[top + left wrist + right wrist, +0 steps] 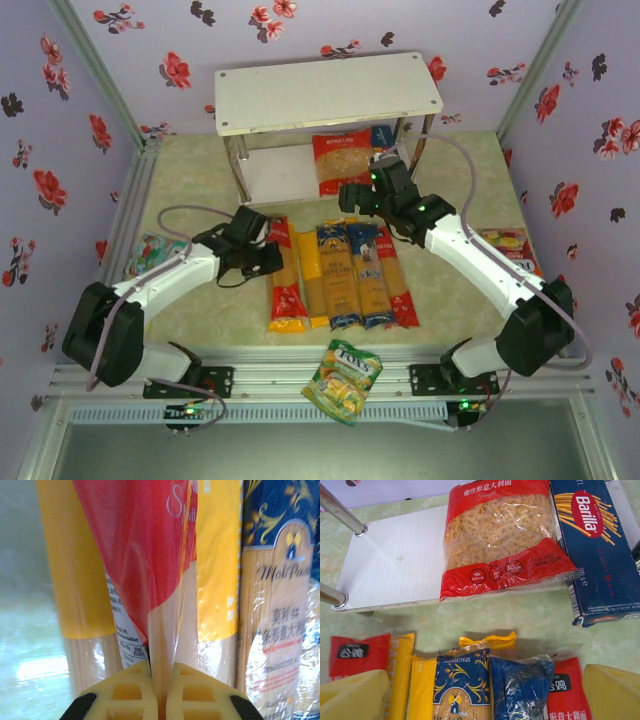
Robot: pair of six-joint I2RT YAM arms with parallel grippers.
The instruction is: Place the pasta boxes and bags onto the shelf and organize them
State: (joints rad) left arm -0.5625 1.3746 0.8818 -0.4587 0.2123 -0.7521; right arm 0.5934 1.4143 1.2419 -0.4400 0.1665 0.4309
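1. Pasta packs (340, 275) lie side by side on the table (200, 170), between the two tools. Their long axes are parallel and run from the arm bases toward the shelf (330, 90).
2. Left tool (270, 256) is clenched on the red spaghetti bag (283, 270), the pack at the end of the row nearest it. In the left wrist view the fingers (132, 690) pinch a thin fold of that bag (145, 555). The bag's length runs straight ahead of them, with a yellow pack (215, 555) and a dark-blue spaghetti bag (277, 605) just beside it.
3. Right tool (357, 198) hovers released above the far ends of the packs. Its fingers (352, 695) stand wide apart and hold nothing.
4. Ahead of the right tool, the shelf's lower board (395, 565) carries the red short-pasta bag (502, 535) and the dark-blue box (595, 545). The box's near end reaches past the board's edge. The bare part of the board lies toward the left tool's side.
5. Judgement: the coming move turns on the held bag's long axis, which points from the left tool toward the shelf.
   - The left arm has the grasp and faces the bare stretch of board, so it is the better placed arm, though the right tool is nearer the shelf.
   - Held by one fold, so long a bag will probably sag, so it should travel end-first with its axis kept in line.
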